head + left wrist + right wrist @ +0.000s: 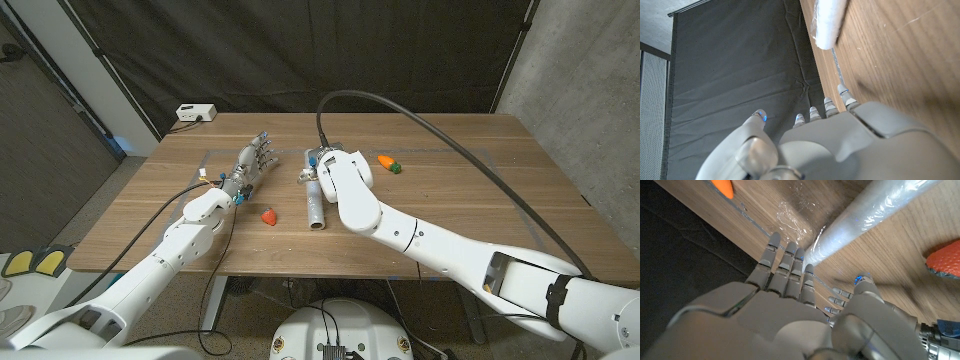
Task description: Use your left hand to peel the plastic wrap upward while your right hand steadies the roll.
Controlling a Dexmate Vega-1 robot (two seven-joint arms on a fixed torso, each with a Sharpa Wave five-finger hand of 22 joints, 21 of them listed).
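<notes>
Plastic wrap roll (314, 200) lies at table (480, 190) centre, axis running twelve to six. Right hand (322, 163) hovers above the roll's far end, nothing clasped. Left hand (250, 163), at nine o'clock of the roll, fingers apart, holds nothing. Strawberry (267, 215) lies near the roll's near end, at about eight o'clock; carrot (386, 160) at two o'clock.

Colours on the brown wood table (480, 200)

Clear-wrapped white roll (315, 200), red strawberry (267, 215), orange carrot (386, 160) with green top, black curtain (300, 50).
</notes>
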